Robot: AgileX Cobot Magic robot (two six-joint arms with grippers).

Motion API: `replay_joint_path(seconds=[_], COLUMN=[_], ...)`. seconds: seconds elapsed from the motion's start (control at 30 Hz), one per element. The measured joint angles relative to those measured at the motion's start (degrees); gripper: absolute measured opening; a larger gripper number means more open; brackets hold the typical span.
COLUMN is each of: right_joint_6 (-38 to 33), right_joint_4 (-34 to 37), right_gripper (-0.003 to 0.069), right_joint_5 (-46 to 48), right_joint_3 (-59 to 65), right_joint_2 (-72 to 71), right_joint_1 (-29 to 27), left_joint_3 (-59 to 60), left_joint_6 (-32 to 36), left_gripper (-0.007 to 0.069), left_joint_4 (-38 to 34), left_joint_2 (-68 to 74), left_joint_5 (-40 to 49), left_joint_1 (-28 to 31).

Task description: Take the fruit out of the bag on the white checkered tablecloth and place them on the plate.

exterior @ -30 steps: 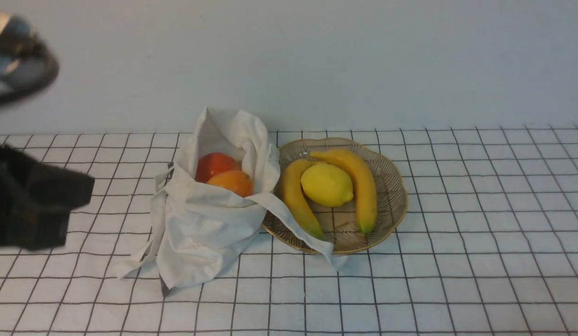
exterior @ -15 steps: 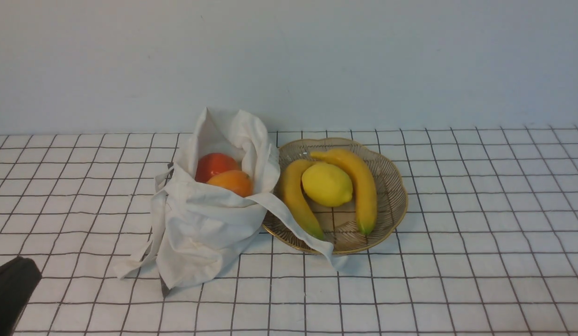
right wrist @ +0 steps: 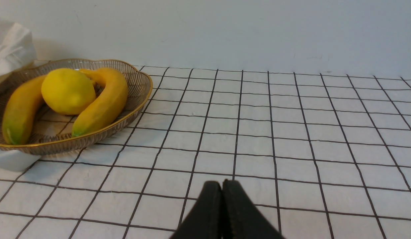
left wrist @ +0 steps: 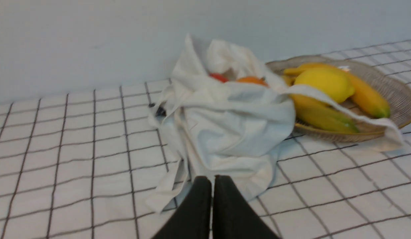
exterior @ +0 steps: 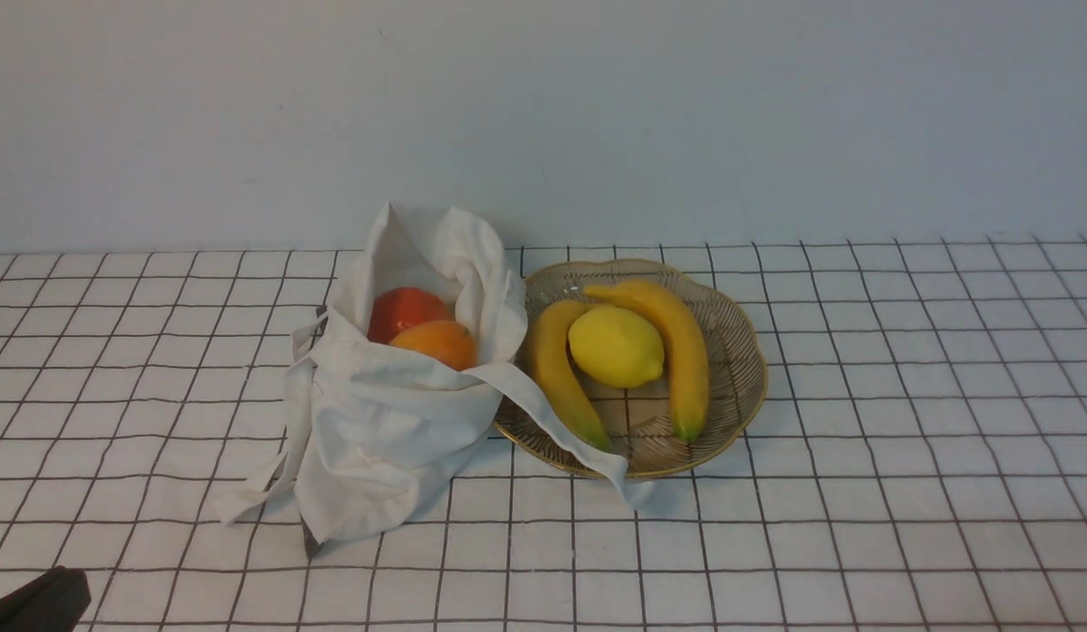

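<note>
The off-white cloth bag (exterior: 381, 421) stands open on the white checkered tablecloth (exterior: 860, 491). Inside it sit a red fruit (exterior: 403, 309) and an orange fruit (exterior: 440, 342). The wicker plate (exterior: 737, 386) to its right holds a yellow lemon (exterior: 615, 346) between two bananas. A bag strap (exterior: 552, 421) lies over the plate's rim. My left gripper (left wrist: 212, 181) is shut and empty, low in front of the bag (left wrist: 232, 122); it shows as a dark tip (exterior: 39, 601) in the front view's lower left corner. My right gripper (right wrist: 222, 185) is shut and empty over bare cloth, right of the plate (right wrist: 135, 96).
Two long yellow green-tipped bananas (exterior: 557, 373) (exterior: 675, 351) lie in the plate beside the lemon. A plain pale wall (exterior: 543, 114) stands close behind the bag and plate.
My left arm has dropped from high at the left edge down to the lower left corner. The bag, fruit and plate have not moved.
</note>
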Motion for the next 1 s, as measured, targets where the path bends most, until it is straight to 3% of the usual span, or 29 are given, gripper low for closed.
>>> replay_joint_path(seconds=[0.2, 1.0], right_joint_6=[0.0, 0.0], right_joint_4=[0.0, 0.0], right_gripper=[-0.0014, -0.0014], right_joint_5=[0.0, 0.05], right_joint_3=[0.0, 0.0], right_joint_2=[0.0, 0.0], right_joint_1=[0.0, 0.0], left_joint_3=[5.96, 8.97], left_joint_6=[-6.2, -6.62], left_gripper=[-0.0008, -0.0008], left_joint_4=[6.29, 6.29], left_joint_2=[-4.37, -5.74], left_joint_5=[0.22, 0.17], left_joint_1=[1.77, 1.77])
